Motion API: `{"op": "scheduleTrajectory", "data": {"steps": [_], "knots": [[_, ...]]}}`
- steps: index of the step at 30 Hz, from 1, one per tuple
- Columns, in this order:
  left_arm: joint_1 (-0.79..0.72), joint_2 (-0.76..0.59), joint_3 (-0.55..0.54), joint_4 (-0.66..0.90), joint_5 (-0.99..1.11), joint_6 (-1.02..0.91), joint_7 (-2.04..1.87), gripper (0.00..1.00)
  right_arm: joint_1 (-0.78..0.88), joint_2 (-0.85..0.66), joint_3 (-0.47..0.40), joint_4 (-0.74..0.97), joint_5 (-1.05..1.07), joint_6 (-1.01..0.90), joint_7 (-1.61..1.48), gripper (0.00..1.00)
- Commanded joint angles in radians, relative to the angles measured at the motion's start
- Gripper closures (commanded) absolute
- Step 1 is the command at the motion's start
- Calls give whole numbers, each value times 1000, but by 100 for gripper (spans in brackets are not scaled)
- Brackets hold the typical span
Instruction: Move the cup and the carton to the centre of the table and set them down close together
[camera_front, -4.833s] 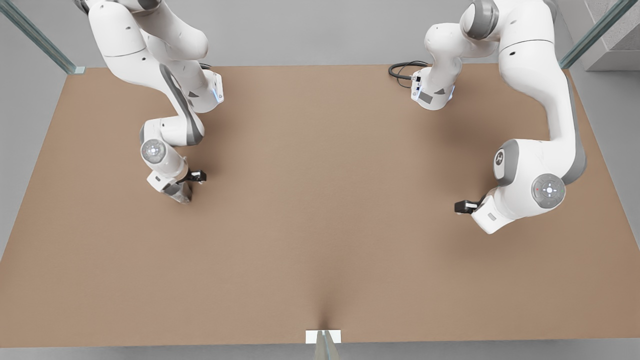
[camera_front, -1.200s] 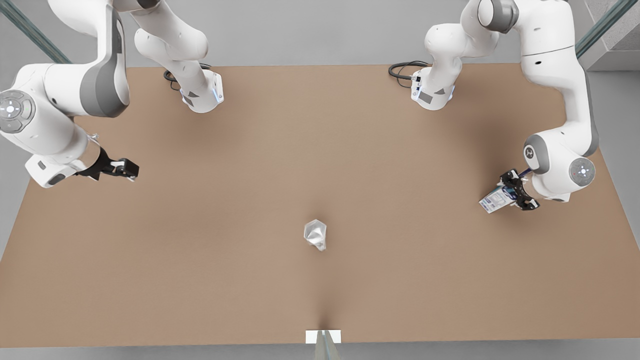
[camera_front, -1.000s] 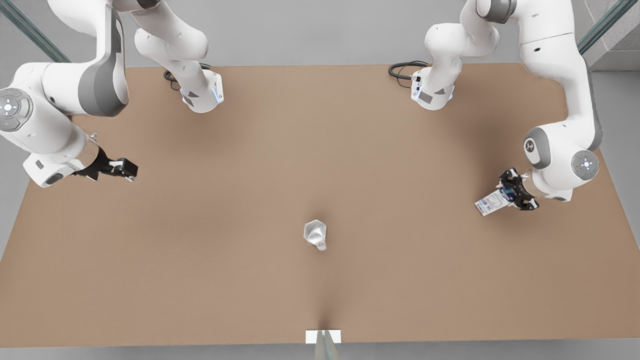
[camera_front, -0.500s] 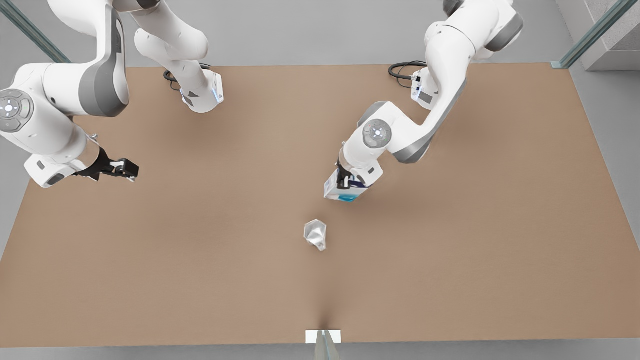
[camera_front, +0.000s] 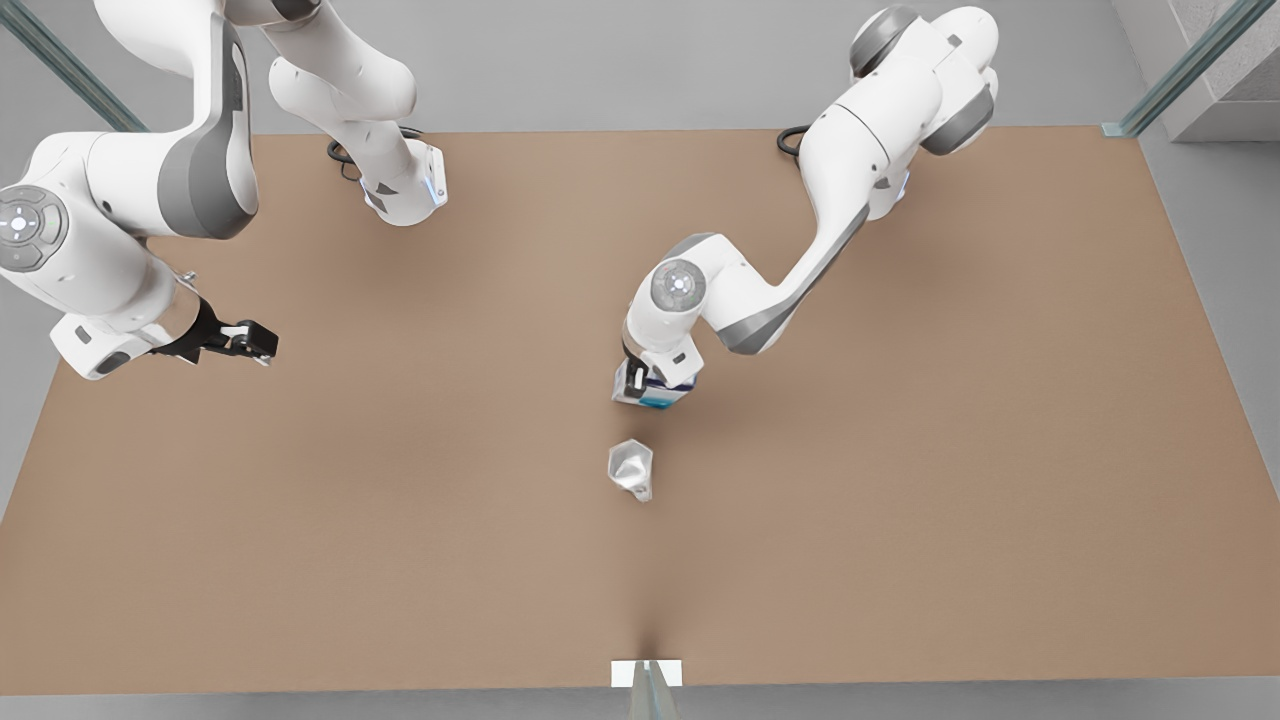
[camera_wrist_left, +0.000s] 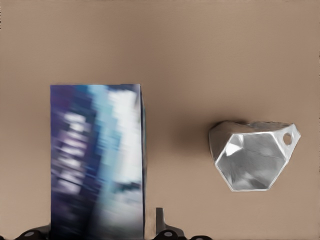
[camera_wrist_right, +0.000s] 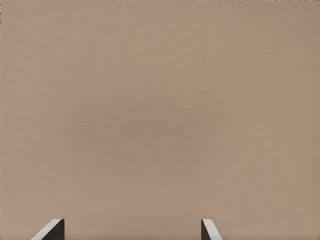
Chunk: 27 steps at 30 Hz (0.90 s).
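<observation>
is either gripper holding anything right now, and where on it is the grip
The left gripper holds the carton by its upper end, its fingers clamping opposite sides, near the cup. The right gripper, waiting at the front view's left, is open and holds nothing.

carton (camera_wrist_left: 97, 160) — cup (camera_wrist_left: 254, 160) near, apart

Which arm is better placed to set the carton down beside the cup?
The left. The left gripper already holds the carton near the cup. The right gripper waits open, far away over the table.
</observation>
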Motion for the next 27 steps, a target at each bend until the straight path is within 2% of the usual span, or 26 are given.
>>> {"op": "scheduleTrajectory", "data": {"steps": [1,4,10,12,13,15,17,18,19,20,22,27], "knots": [[-1,0,0,0,17,-1,-2,0,0,0,1,2,-1,0,0,0],[-15,-6,-2,6,17,-33,-24,0,0,0,-1,0,1,0,0,0],[-41,-14,-2,218,22,-294,22,0,0,0,-1,2,4,0,1,0],[139,-45,1,255,20,-452,522,0,-8,0,-1,3,24,-2,3,0],[259,-55,3,255,22,-547,948,0,-7,0,-1,5,24,0,5,0],[515,-91,0,256,22,-601,1645,0,-4,0,-1,5,22,0,8,0],[655,-140,0,279,72,-631,2039,0,-2,0,-1,5,21,0,8,0],[635,-233,90,249,56,-628,2185,0,-4,0,-1,5,21,0,8,0],[468,-293,312,245,-76,-627,2223,0,1,-2,-1,6,15,0,8,0],[416,-354,369,187,-84,-622,2282,0,-2,0,-1,8,18,0,8,0],[402,-379,371,117,-90,-582,2280,0,-2,1,-1,31,15,-2,1,0],[402,-374,372,94,-90,-562,2279,0,-2,9,-1,34,15,-3,3,0]]}}
